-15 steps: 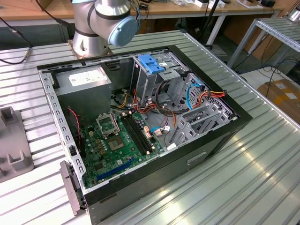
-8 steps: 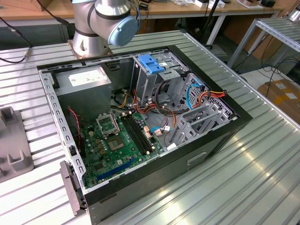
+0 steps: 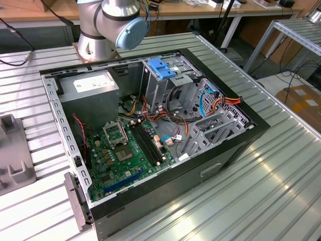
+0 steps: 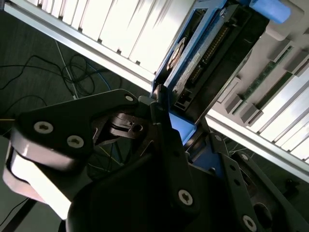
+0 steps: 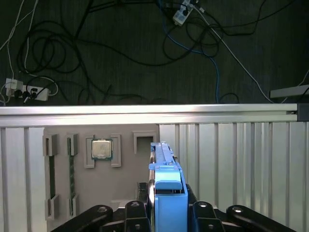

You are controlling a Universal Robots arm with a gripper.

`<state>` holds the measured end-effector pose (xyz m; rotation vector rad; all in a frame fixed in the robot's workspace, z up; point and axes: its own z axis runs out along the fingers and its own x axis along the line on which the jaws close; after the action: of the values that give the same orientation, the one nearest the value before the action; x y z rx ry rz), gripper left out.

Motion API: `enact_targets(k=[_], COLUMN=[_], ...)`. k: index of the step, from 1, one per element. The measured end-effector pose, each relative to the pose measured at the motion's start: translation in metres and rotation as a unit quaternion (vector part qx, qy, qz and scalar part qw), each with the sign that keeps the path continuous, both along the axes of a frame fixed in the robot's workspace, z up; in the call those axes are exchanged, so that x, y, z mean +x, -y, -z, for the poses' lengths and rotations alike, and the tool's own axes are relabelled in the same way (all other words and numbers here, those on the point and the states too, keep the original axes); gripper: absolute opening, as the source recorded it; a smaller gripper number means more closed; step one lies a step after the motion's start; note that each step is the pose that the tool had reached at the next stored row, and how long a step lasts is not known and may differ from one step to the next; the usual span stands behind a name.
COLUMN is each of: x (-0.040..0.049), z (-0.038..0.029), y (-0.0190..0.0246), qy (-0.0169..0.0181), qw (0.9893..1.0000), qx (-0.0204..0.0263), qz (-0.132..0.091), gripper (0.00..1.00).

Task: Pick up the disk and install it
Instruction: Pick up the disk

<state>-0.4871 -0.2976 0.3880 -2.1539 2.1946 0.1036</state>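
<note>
- Aluminium table point(image 5: 231, 145) with long ribs ends in a bright straight edge in the first wrist view. Beyond this edge lies a dark floor point(image 5: 120, 67) with many loose cables point(image 5: 43, 53).
- In the exterior view the table has a wide bare surface on the exterior view's right of the computer case point(image 3: 241, 145). The arm point(image 3: 108, 25) stands just behind the case.
- The computer case lies open on the table. Inside it are a green motherboard point(image 3: 125, 150), a grey power supply point(image 3: 93, 85), a metal drive bay with a blue bracket point(image 3: 163, 68) on top, and red and orange wires point(image 3: 225, 103).
- A grey tray point(image 5: 125, 169) lies on the table in the first wrist view. It holds a square chip point(image 5: 101, 149) in one recess and two long narrow strips point(image 5: 71, 169) in slots beside it.
- The disk point(image 4: 207, 53) is a flat grey metal block with bright blue plastic rails. It stands on its edge. In the second wrist view one end shows a row of connector pins.
- The gripper point(image 5: 168, 212) holds the disk over the table, near the border between the tray and the ribs. The jaws are closed on it, with one dark finger on each flat side.
</note>
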Motion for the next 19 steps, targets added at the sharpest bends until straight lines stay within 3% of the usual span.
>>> enact_targets(k=[19], x=[0.0], z=[-0.0162], y=[0.0], qy=[0.0], qw=[1.0], qx=[0.0024], qz=[0.0], gripper=[0.37])
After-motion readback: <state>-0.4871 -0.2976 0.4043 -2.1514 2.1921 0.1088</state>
